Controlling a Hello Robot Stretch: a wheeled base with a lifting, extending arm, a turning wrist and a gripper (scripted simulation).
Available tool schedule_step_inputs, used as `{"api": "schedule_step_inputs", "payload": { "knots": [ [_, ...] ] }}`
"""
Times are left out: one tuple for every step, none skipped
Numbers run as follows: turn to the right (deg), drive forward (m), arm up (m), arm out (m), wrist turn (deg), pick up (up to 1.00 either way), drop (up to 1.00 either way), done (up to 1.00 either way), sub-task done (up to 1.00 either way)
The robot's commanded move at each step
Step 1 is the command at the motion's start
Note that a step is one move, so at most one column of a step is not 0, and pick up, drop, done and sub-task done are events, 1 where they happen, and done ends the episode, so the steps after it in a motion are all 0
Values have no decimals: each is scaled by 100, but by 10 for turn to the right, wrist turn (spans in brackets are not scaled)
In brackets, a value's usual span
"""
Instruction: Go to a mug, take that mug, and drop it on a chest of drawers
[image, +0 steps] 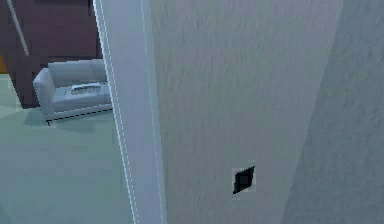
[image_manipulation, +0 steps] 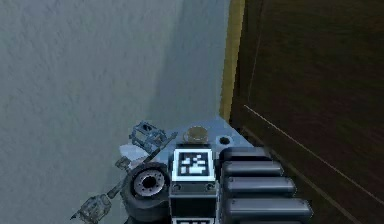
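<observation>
1. Where the mug stands cannot be told. I judge that the step in hand is the search for it, and nothing of the task looks done yet.
2. The gripper (image_manipulation: 120, 172) sits at 7 o'clock in the arm side view with only bare grey wall (image_manipulation: 90, 70) behind its far end, so it holds nothing. I cannot tell how the fingers (image_manipulation: 145, 133) stand.
3. The arm (image_manipulation: 255, 190) lies at 5 o'clock beside its white marker square (image_manipulation: 196, 165). A dark wooden door (image_manipulation: 320, 80) in a yellow frame (image_manipulation: 234, 60) stands near it at 3 o'clock.
4. In the forward view a pale wall (image: 230, 90) stands close ahead from 12 to 4 o'clock, with a small dark socket (image: 243, 180) at 5 o'clock. A white door frame (image: 130, 110) runs from 11 down to 7 o'clock.
5. Past that frame, at 10 o'clock, a pale sofa (image: 72, 88) stands on a greenish floor (image: 50, 170).
6. To do this step well, the base should turn toward 10 o'clock and give the white door frame a wide berth. With the arm drawn in, away from the wooden door, it can then drive into the sofa room and look over any counter there for the mug.
</observation>
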Motion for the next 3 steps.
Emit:
{"api": "schedule_step_inputs", "payload": {
  "knots": [
    [0,0,0,30,0,0,0,0,0],
    [0,0,0,0,450,0,0,0,0],
    [0,0,0,0,450,0,0,0,0]
  ]
}}
